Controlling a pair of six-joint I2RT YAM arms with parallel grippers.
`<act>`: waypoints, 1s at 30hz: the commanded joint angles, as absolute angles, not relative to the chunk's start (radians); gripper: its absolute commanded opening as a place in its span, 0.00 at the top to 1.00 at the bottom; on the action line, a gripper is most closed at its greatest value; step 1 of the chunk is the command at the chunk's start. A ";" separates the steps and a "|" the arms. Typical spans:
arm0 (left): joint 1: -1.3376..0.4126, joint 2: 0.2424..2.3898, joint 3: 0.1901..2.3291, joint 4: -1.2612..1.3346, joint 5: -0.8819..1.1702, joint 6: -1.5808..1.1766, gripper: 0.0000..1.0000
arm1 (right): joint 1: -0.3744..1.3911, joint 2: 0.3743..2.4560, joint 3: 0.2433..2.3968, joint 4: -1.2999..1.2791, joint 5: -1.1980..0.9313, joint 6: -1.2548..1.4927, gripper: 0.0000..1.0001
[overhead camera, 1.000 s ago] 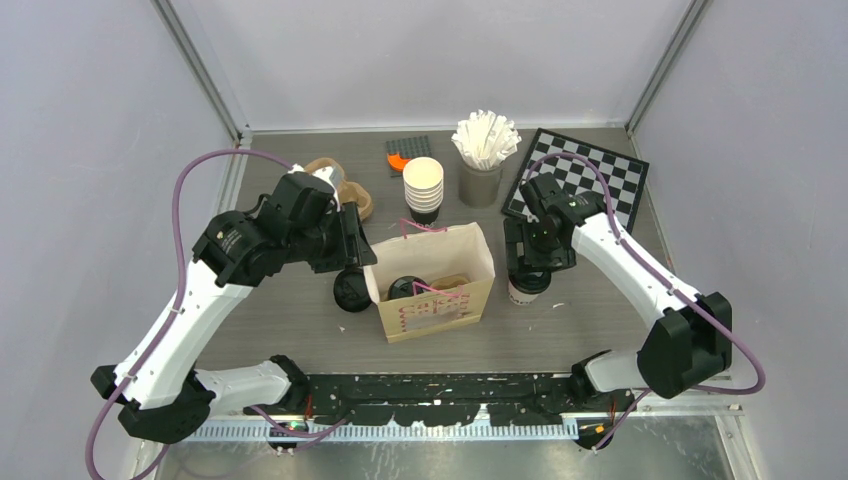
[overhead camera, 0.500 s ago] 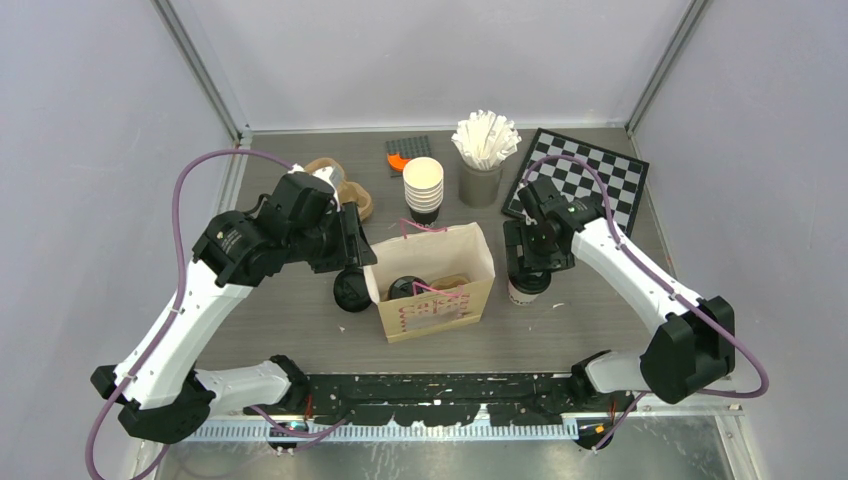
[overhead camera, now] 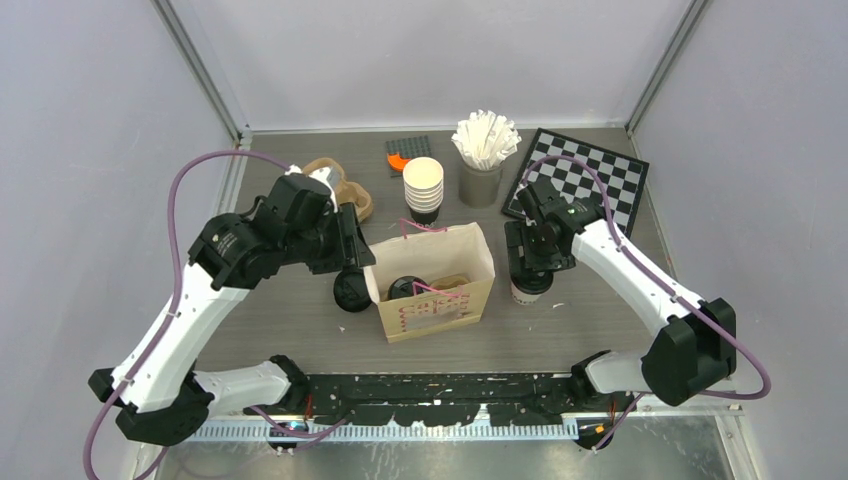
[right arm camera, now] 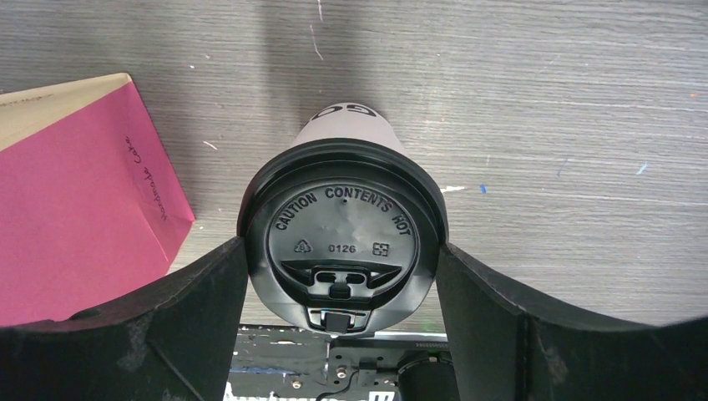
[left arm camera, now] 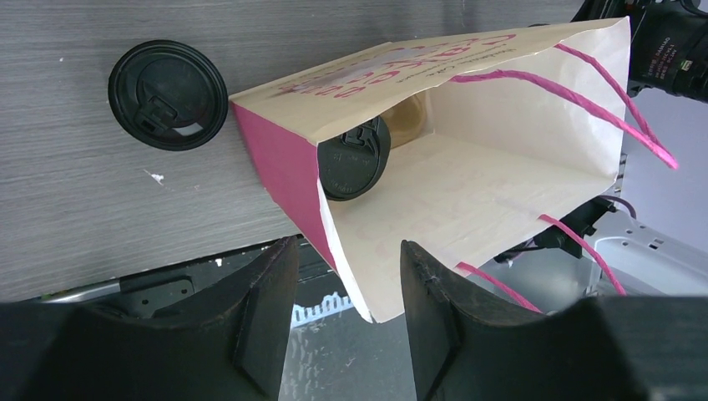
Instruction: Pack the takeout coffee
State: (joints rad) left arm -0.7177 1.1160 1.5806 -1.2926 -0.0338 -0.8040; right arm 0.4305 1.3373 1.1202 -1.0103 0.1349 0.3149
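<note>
A cream paper bag (overhead camera: 440, 262) with pink handles stands open at mid-table. One takeout coffee sits inside it, its black lid (left arm camera: 355, 159) showing. My left gripper (left arm camera: 348, 246) is open at the bag's left rim (left arm camera: 334, 234), and the paper edge runs between its fingers without being pinched. A second takeout coffee (right arm camera: 346, 134) stands on the table just right of the bag. My right gripper (right arm camera: 341, 244) reaches down over it, with a finger pressed against each side of the black lid (overhead camera: 527, 286).
A loose black lid (overhead camera: 351, 290) lies left of the bag. Behind the bag are a stack of lidless cups (overhead camera: 423, 185), a holder of white straws (overhead camera: 483, 150), a chessboard (overhead camera: 585, 180), a brown cup carrier (overhead camera: 345, 190) and an orange piece (overhead camera: 398, 160).
My right gripper's fingers have closed in on the cup's lid while the wrist shifted slightly. The left arm and the bag have not moved.
</note>
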 commanded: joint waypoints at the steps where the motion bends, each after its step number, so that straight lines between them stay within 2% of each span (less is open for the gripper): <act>1: -0.712 1.092 1.607 -1.308 -0.039 -0.799 0.50 | 0.434 1.296 1.187 -1.047 0.179 0.290 0.25; 9: -0.713 1.155 1.670 -1.390 0.040 -0.780 0.46 | 0.434 1.302 1.418 -1.183 0.180 0.245 0.25; 19: -0.712 1.239 1.679 -1.410 0.067 -0.761 0.48 | 0.435 1.338 1.833 -1.416 0.183 0.182 0.25; 24: -0.712 1.272 1.680 -1.394 0.064 -0.741 0.58 | 0.435 1.345 2.014 -1.474 0.129 0.158 0.26; 28: -0.712 1.271 1.659 -1.332 0.058 -0.703 0.75 | 0.437 1.323 2.097 -1.459 0.020 0.137 0.26; 30: -0.712 1.250 1.628 -1.265 0.059 -0.690 0.79 | 0.438 1.298 2.097 -1.429 -0.060 0.123 0.27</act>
